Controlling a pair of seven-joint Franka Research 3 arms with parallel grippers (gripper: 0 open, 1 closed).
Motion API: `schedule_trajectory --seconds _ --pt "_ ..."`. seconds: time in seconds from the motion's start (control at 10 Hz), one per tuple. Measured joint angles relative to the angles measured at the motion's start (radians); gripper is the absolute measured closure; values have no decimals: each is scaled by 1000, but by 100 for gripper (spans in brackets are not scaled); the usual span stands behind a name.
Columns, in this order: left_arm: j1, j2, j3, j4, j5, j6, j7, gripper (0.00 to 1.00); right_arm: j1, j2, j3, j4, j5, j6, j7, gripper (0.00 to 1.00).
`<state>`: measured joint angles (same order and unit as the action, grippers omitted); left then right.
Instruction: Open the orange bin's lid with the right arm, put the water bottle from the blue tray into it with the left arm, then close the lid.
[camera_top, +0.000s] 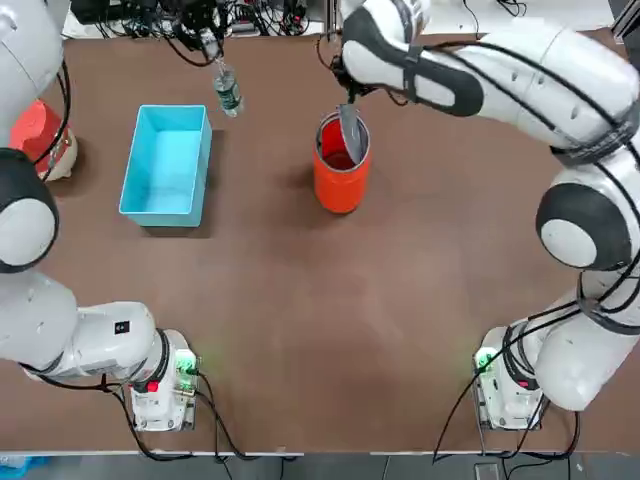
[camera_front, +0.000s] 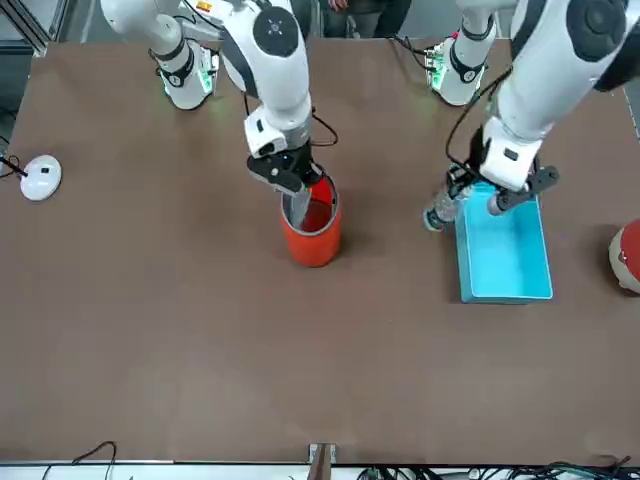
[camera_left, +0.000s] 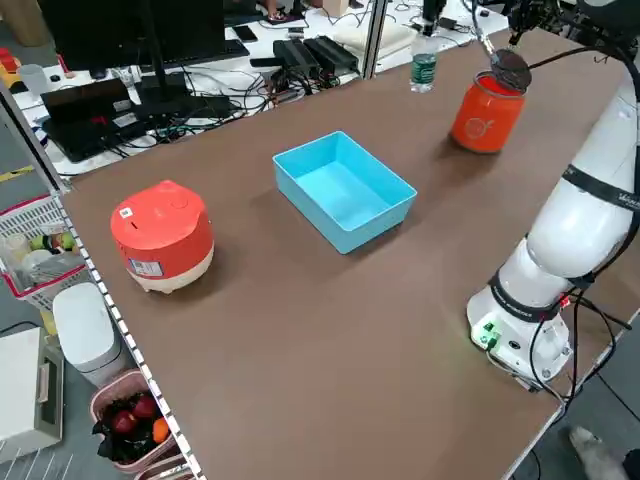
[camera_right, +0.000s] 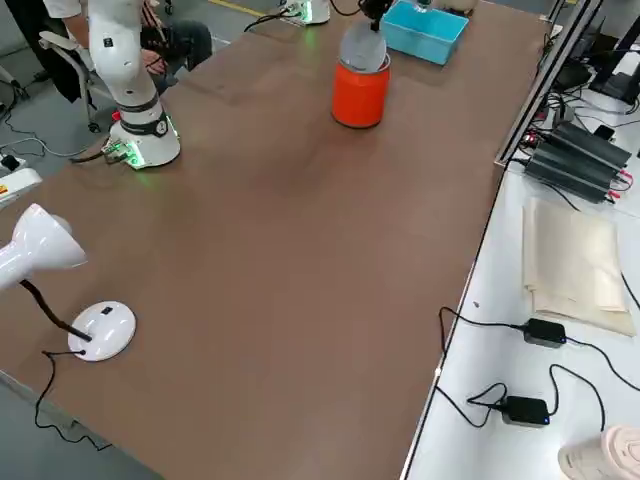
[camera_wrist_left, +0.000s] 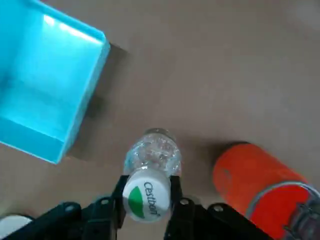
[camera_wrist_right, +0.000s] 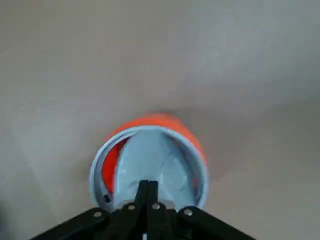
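Observation:
The orange bin (camera_top: 340, 170) stands upright mid-table. Its grey lid (camera_top: 351, 130) is tilted up on edge over the opening, and my right gripper (camera_front: 293, 190) is shut on the lid's top edge; in the right wrist view the lid (camera_wrist_right: 150, 162) stands inside the bin's rim. My left gripper (camera_wrist_left: 147, 196) is shut on the neck of the water bottle (camera_top: 228, 92), which hangs above the table between the blue tray (camera_top: 167, 163) and the bin, near the tray's far right corner. Nothing lies in the tray.
A red-and-white rounded object (camera_top: 40, 135) sits at the table's left edge beside the tray. A white lamp base (camera_front: 42, 177) rests near the right side. Cables and equipment (camera_top: 250, 15) line the far edge. The arm bases occupy the near corners.

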<state>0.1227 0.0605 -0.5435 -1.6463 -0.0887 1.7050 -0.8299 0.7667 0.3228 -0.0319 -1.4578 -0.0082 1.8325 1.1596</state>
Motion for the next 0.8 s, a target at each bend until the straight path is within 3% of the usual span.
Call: schedule_trajectory --seconds 0.2,0.5,0.8 --pt "-19 21 -55 32 -55 9 -87 63 -71 -45 -3 2 2 -56 -59 99" --pt "-139 75 -74 49 -75 135 -246 63 -142 -70 -5 0 5 -107 -138 99" --pt "-293 171 -75 49 34 271 -463 63 -147 -70 -4 -3 5 -108 -140 99"
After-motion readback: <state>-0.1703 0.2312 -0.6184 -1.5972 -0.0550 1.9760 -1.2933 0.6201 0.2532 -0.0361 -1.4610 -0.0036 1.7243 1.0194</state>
